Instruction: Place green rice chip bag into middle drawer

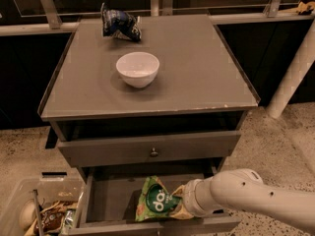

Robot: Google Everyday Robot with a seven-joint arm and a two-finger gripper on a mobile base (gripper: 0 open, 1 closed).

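The green rice chip bag [155,200] is bright green with a dark round logo. It stands tilted inside the open middle drawer [106,203], a shallow grey box pulled out at the bottom of the cabinet. My gripper [178,203] reaches in from the right at the end of the white arm [246,193] and is shut on the bag's right edge. The arm's wrist hides most of the fingers. The bag's lower edge is close to the drawer floor near the front wall.
A closed drawer front with a small round knob [153,152] sits above the open drawer. On the cabinet top [197,77] stand a white bowl [138,69] and a dark blue snack bag [119,23]. A clear bin [39,213] with clutter stands on the floor at the left. A white post [293,73] rises at the right.
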